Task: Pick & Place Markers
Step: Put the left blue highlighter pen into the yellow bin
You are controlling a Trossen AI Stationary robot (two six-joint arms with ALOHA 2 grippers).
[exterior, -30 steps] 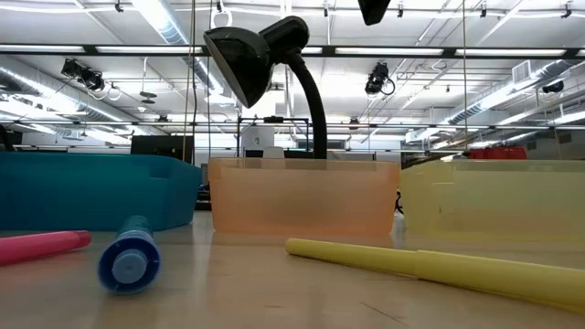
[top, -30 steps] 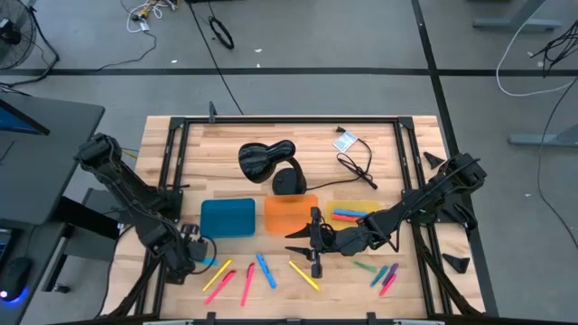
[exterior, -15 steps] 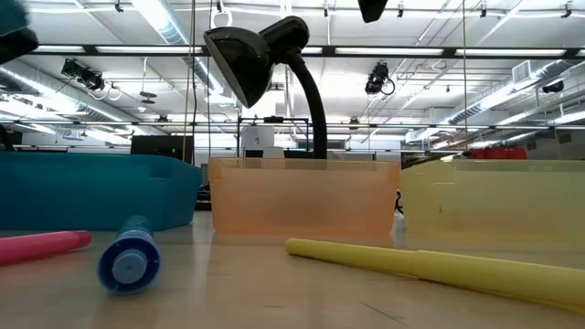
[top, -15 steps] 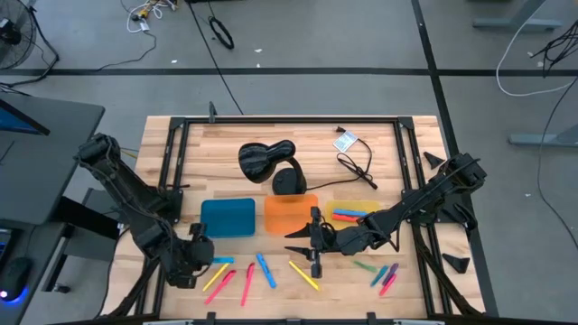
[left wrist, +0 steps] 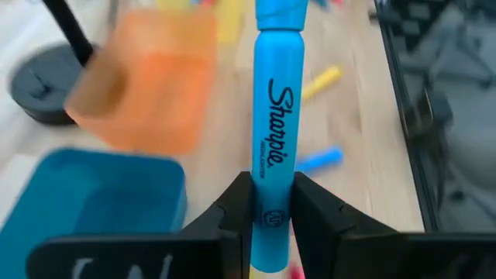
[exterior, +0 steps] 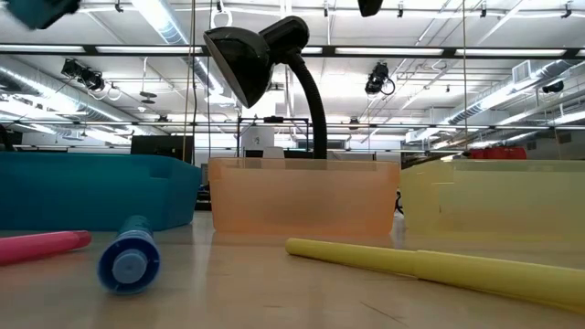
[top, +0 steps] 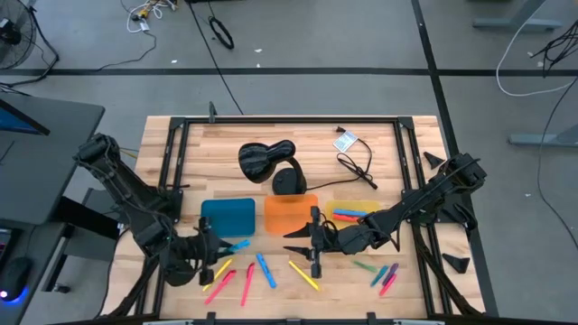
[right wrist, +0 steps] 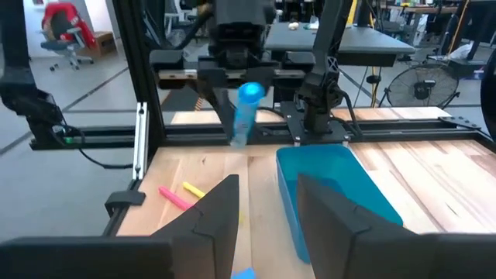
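Observation:
My left gripper [top: 215, 250] is near the table's near left corner, just before the blue tray [top: 228, 218], shut on a blue marker [left wrist: 275, 116], which also shows in the high view [top: 237, 244] and the right wrist view [right wrist: 246, 115]. My right gripper [top: 312, 251] hangs open before the orange tray [top: 291, 212], touching nothing. Several markers lie flat on the table along its near edge: yellow [top: 217, 273], pink [top: 247, 282], blue [top: 265, 269], yellow [top: 303, 275], green [top: 364, 266]. A red and a blue marker [top: 348, 215] lie in the yellow tray [top: 361, 208]. My left gripper pinches the blue marker between its two fingers [left wrist: 239, 208] on the barrel near its rear end [left wrist: 273, 203]. The fingers lie along the marker, and most of it sticks out past the fingertips toward the table's right. The marker is lifted clear of the table.
A black desk lamp [top: 267, 162] stands behind the trays, with a black cable [top: 357, 167] and a small white pack [top: 345, 141] toward the far right. A black frame [top: 177, 153] borders the table. Bare wood lies between the lamp and the far edge.
My left gripper has risen with the blue marker and moved toward the table's right, nearer the blue tray, turning so the marker points right. The marker has been lifted clear of the table. My right gripper has kept still.

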